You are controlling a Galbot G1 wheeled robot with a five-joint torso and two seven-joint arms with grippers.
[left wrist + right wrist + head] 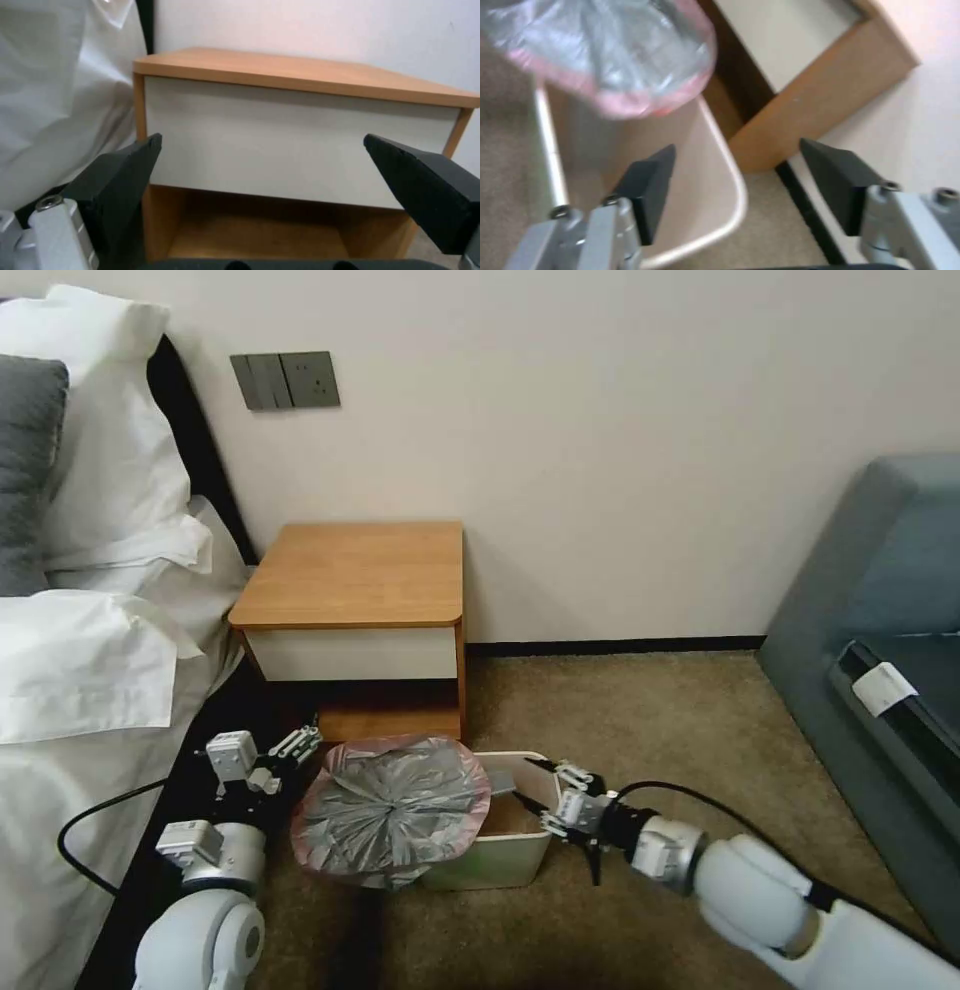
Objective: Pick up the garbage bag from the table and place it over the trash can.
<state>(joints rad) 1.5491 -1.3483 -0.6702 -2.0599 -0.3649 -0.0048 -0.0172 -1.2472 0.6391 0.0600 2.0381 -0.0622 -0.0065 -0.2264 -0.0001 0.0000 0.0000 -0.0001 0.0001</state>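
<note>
The right claw [545, 792] hangs released beside the right rim of the small cream-beige plastic trash can [500, 860]. The left claw [300, 742] is likewise released, facing the orange-brown wooden nightstand [355, 570]. The crinkly grey pink-edged garbage bag [395, 810] drapes the can's left half.

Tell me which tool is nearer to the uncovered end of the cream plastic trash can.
The right tool, open, hovers at the cream plastic trash can's uncovered end. The left tool, open, is beyond the covered end, past the grey plastic garbage bag.
</note>
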